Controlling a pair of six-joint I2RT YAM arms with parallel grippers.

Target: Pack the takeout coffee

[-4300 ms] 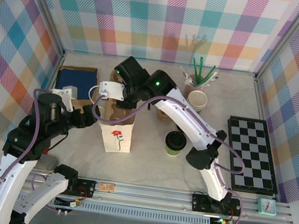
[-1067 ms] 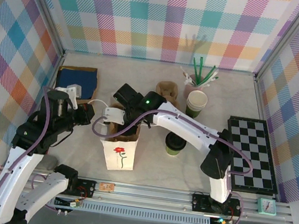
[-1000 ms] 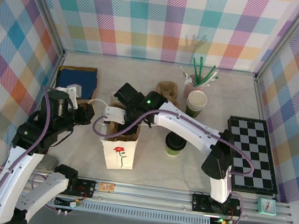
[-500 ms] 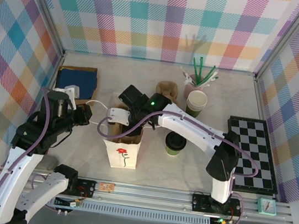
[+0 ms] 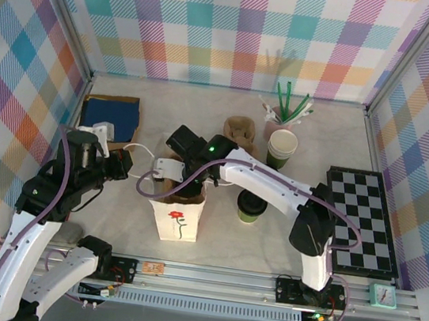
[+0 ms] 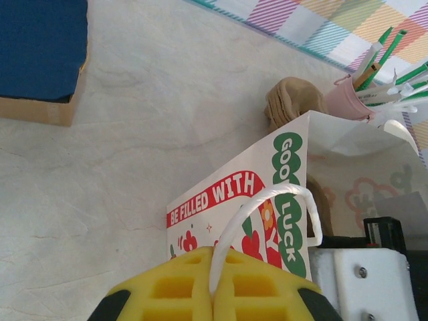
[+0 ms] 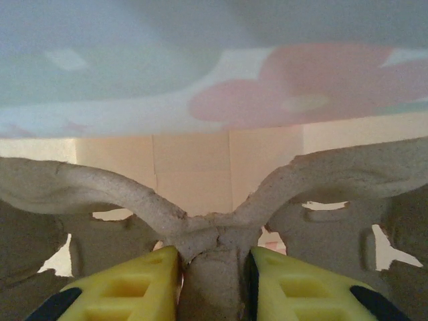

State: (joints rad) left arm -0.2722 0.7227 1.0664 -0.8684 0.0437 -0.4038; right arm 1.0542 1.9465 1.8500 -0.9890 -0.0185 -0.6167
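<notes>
Item, paper bag: white, upright, your landmark.
Item, coffee cup: green with a black lid, standing on the table just right of the bag and outside it.
Your left claw: pressed together on the bag's white handle.
Your right claw: inside the bag, pinching the middle ridge of a cardboard cup carrier.
</notes>
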